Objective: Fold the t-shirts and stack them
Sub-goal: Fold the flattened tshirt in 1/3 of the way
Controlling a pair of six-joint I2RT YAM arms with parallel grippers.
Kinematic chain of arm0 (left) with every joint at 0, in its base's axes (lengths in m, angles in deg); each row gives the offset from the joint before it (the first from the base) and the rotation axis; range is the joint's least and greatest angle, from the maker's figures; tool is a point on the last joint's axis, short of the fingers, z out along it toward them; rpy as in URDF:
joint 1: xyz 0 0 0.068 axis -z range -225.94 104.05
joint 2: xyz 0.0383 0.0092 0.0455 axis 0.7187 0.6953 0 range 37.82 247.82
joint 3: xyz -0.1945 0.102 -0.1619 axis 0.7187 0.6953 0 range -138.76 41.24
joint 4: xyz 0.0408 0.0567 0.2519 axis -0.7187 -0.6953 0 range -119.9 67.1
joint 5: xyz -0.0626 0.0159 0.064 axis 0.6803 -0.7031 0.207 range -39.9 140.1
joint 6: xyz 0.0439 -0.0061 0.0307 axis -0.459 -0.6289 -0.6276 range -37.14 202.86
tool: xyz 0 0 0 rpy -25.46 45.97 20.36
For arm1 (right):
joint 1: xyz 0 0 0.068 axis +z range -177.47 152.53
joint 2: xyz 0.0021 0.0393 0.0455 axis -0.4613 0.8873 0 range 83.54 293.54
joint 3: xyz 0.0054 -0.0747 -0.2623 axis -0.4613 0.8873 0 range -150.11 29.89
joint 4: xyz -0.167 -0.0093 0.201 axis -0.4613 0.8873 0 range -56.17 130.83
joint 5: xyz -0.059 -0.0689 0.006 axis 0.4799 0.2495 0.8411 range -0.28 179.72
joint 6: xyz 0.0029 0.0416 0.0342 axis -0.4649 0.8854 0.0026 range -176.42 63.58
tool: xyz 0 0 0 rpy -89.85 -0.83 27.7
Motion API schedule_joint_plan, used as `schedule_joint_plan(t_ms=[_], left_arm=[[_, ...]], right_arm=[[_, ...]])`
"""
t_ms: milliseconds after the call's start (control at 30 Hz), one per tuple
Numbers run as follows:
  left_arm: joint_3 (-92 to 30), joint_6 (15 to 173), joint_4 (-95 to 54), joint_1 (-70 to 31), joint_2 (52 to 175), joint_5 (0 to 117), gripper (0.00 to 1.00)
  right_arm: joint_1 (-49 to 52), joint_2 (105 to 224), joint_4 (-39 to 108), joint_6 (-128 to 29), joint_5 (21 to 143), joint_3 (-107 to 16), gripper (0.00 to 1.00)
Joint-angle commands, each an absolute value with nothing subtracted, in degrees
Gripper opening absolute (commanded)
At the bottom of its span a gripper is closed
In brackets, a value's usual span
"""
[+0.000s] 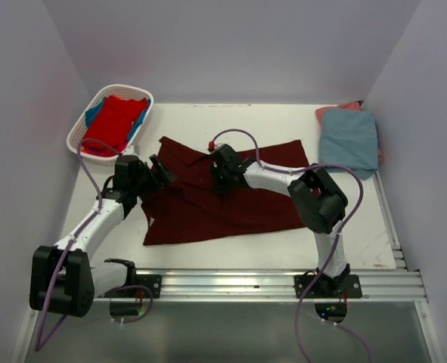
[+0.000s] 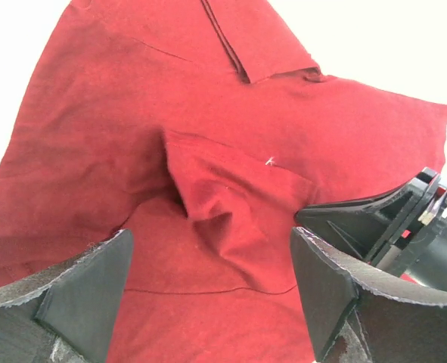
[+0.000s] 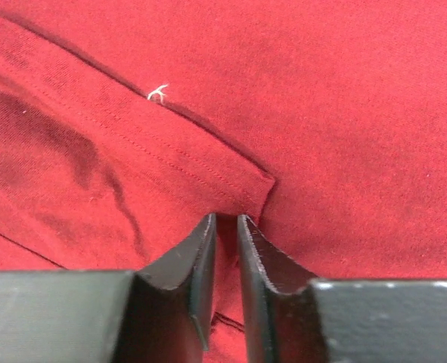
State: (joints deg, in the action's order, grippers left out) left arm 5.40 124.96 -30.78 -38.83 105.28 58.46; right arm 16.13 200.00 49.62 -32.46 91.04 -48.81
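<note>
Basket [image 1: 76, 138]: at the far left corner of the counter [image 1: 231, 121]. It holds a red shirt [image 1: 116, 121] over a blue shirt [image 1: 93, 113], both unfolded.
Left gripper [image 2: 212, 249]: spread wide, hanging over the left part of the maroon shirt [image 1: 208, 212], with nothing between its jaws.
Maroon shirt: mid-counter, mostly flat but rumpled. A flap [image 3: 132, 174] is turned over near its middle with a puckered ridge beside it, so it is not yet a neat fold.
Right gripper [image 3: 227, 219]: down on the shirt's middle at the corner of the flap. Its jaws are almost together with a thin slit between them, and I cannot tell whether cloth is nipped there.
Stack: at the far right, a grey-blue shirt [image 1: 349, 140] lies folded on a pink shirt [image 1: 348, 106].
Done: two shirts folded and stacked, by the look of it.
To do: finish folding the maroon shirt and carry it to the stack, then do the two in the basket.
</note>
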Motion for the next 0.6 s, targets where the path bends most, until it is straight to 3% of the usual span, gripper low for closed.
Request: schedule_joint_plan(t_ms=[0, 233, 333, 467, 500, 567], left_arm=[[4.4, 122.8, -35.1, -37.3, 103.1, 53.7, 0.88], [6.1, 120.6, -36.2, -37.1, 101.5, 52.6, 0.84], [7.3, 119.6, -36.0, -36.9, 102.5, 54.1, 0.75], [9.8, 119.9, -34.5, -36.5, 103.1, 54.9, 0.53], [10.0, 120.0, -34.7, -36.3, 103.0, 55.2, 0.49], [10.2, 119.9, -35.2, -35.9, 101.8, 54.8, 0.4]], right_arm=[[16.1, 196.6, 50.2, -33.3, 91.3, -47.7, 0.24], [16.2, 185.2, 45.6, -34.0, 90.9, -42.6, 0.31], [16.2, 183.5, 47.4, -35.2, 92.3, -43.1, 0.31], [16.3, 185.5, 50.3, -35.6, 93.2, -44.7, 0.19], [16.3, 185.8, 50.4, -35.5, 92.5, -44.7, 0.08], [16.3, 185.7, 49.1, -34.5, 87.2, -43.9, 0.0]])
